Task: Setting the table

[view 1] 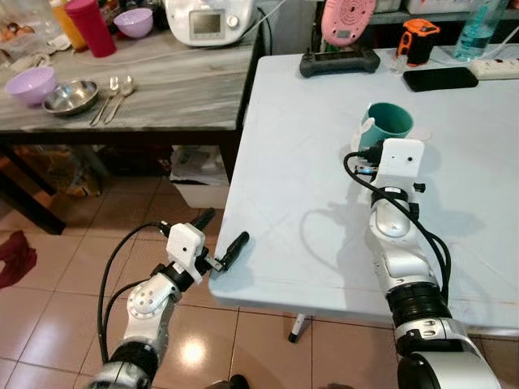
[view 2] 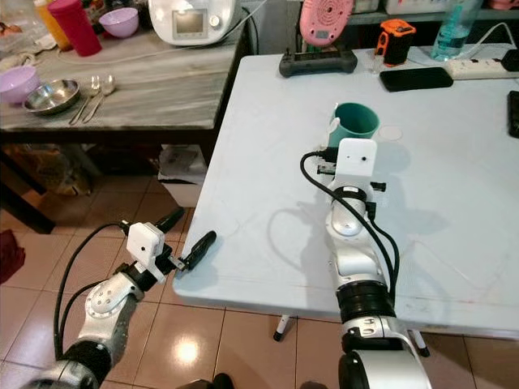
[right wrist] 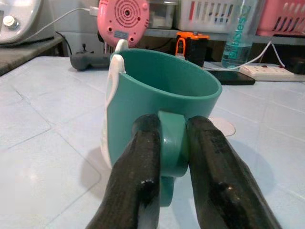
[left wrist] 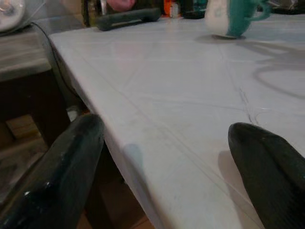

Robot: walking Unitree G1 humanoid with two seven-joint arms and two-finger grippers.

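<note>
Gripping the handle of the teal mug (right wrist: pixel 159 107), our right end effector (right wrist: pixel 172 157) has both black fingers clamped on either side of it. That mug is held tilted just above the white worktop (view 1: pixel 324 211), toward the worktop's far side, just in front of the black phone (view 1: pixel 439 79) and near the game controller (view 1: pixel 340 61). Our left end effector (view 1: pixel 225 237) hangs at the near left corner of the same worktop, fingers spread apart and holding nothing. Beyond that worktop's left edge, a grey side table (view 1: pixel 178 89) carries a purple bowl (view 1: pixel 31 83), a steel bowl (view 1: pixel 70 96) and spoons (view 1: pixel 114 96).
</note>
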